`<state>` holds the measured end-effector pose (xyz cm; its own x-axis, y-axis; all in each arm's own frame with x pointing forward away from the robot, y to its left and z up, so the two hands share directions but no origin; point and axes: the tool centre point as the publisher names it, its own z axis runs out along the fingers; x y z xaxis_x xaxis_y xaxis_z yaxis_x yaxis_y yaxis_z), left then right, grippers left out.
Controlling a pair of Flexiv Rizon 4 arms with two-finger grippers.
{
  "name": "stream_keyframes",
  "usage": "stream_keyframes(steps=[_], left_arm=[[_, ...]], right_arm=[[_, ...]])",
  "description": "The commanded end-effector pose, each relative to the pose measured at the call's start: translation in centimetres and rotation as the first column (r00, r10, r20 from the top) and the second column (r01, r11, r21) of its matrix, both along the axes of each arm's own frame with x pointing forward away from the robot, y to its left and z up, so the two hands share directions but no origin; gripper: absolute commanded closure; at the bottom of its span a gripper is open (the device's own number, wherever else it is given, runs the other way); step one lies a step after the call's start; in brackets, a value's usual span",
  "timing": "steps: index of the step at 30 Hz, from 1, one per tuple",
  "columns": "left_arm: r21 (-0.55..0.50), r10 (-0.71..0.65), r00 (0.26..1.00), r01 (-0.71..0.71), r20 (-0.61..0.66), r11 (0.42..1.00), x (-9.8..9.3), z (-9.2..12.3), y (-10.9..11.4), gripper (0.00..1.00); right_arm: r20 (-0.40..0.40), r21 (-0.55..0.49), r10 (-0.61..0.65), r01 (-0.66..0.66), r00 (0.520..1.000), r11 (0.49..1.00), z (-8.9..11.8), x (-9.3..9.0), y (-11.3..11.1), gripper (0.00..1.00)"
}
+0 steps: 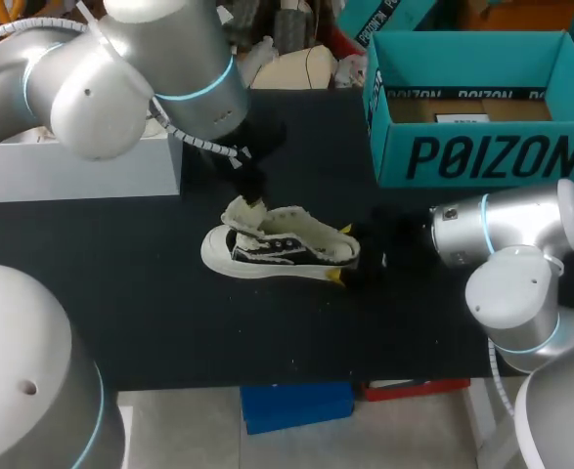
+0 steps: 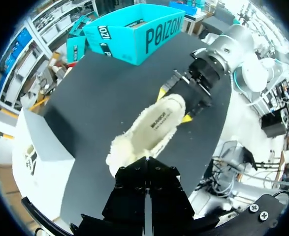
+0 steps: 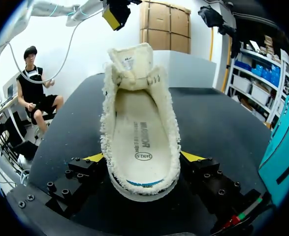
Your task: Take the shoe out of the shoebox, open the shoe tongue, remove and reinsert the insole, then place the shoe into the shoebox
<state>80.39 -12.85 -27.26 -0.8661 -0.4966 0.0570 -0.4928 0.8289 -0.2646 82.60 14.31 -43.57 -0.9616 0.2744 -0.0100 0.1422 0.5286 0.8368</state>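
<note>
The black-and-white shoe (image 1: 277, 249) with cream fleece lining rests on the black table (image 1: 120, 293), toe toward my left arm. Its tongue (image 3: 129, 56) stands up, and the insole (image 3: 142, 132) lies inside the shoe (image 3: 142, 162). My right gripper (image 1: 350, 264) grips the heel, one yellow-tipped finger on each side (image 3: 143, 157). My left gripper (image 1: 255, 200) hangs just above the tongue, shut, with nothing seen in it (image 3: 115, 14). In the left wrist view its black fingers (image 2: 145, 172) meet over the toe end of the shoe (image 2: 154, 125), and the right gripper (image 2: 174, 105) holds the far end.
The teal shoebox (image 1: 482, 156) stands open at the back right (image 2: 134, 34), close beside my right arm (image 3: 287, 142). A white box (image 1: 71, 166) sits at the back left, behind my left arm (image 2: 41, 147).
</note>
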Motion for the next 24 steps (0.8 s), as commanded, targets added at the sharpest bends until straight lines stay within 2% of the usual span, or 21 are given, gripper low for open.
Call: stream_keyframes(steps=[1, 2, 3, 4, 5, 7, 8, 10, 12, 13, 15, 17, 18, 24], left_arm=[[-0.231, -0.403, 0.903, 0.364, -0.147, 0.902, 0.1, -0.4, 0.8, 1.00], [-0.231, -0.403, 0.903, 0.364, -0.147, 0.902, 0.1, -0.4, 0.8, 1.00], [-0.106, -0.423, 0.891, 0.410, -0.167, 0.906, 0.0, -0.8, 0.7, 1.00], [-0.030, -0.470, 0.864, 0.473, -0.183, 0.881, 0.2, -1.1, 0.7, 1.00], [-0.105, -0.550, 0.802, 0.541, -0.234, 0.834, 0.0, -1.2, 0.5, 1.00], [-0.013, -0.562, 0.792, 0.576, -0.237, 0.817, 0.3, -1.4, 0.6, 1.00], [-0.044, -0.607, 0.753, 0.618, -0.253, 0.785, 0.5, -1.4, 0.6, 1.00], [-0.036, -0.611, 0.749, 0.624, -0.254, 0.780, 0.9, -1.5, 0.5, 1.00], [-0.083, -0.647, 0.715, 0.652, -0.265, 0.754, 1.1, -1.5, 0.3, 1.00], [-0.046, -0.639, 0.730, 0.649, -0.243, 0.759, 1.3, -1.5, 0.2, 1.00], [-0.118, -0.668, 0.704, 0.662, -0.239, 0.740, 1.4, -1.5, -0.2, 1.00], [-0.088, -0.683, 0.693, 0.684, -0.232, 0.724, 1.6, -1.8, -0.7, 1.00], [-0.119, -0.690, 0.686, 0.684, -0.231, 0.720, 1.7, -1.8, -0.9, 1.00], [-0.126, -0.714, 0.654, 0.709, -0.250, 0.693, 2.8, -2.6, -2.1, 1.00]], right_arm=[[-0.001, -0.001, -0.002, 0.002, 1.000, 1.000, -0.2, 0.1, 0.1, 1.00], [-0.001, -0.001, -0.002, 0.002, 1.000, 1.000, -0.2, 0.1, 0.1, 1.00], [-0.001, -0.001, -0.002, 0.002, 1.000, 1.000, -0.2, 0.1, 0.1, 1.00], [-0.001, -0.001, -0.002, 0.002, 1.000, 1.000, -0.2, 0.1, 0.1, 1.00], [-0.001, -0.001, -0.002, 0.002, 1.000, 1.000, -0.2, 0.1, 0.1, 1.00], [-0.001, -0.001, -0.002, 0.002, 1.000, 1.000, -0.2, 0.1, 0.1, 1.00], [-0.001, -0.001, -0.002, 0.002, 1.000, 1.000, -0.2, 0.1, 0.1, 1.00], [-0.001, -0.001, -0.002, 0.002, 1.000, 1.000, -0.2, 0.1, 0.1, 1.00], [-0.001, -0.001, -0.002, 0.002, 1.000, 1.000, -0.2, 0.1, 0.1, 1.00], [-0.001, -0.001, -0.002, 0.002, 1.000, 1.000, -0.2, 0.1, 0.1, 1.00], [-0.001, -0.001, -0.002, 0.002, 1.000, 1.000, -0.2, 0.1, 0.1, 1.00], [-0.001, -0.001, -0.002, 0.002, 1.000, 1.000, -0.2, 0.1, 0.1, 1.00], [-0.001, -0.001, -0.002, 0.002, 1.000, 1.000, -0.2, 0.1, 0.1, 1.00], [-0.001, -0.001, -0.002, 0.002, 1.000, 1.000, -0.2, 0.1, 0.1, 1.00]])
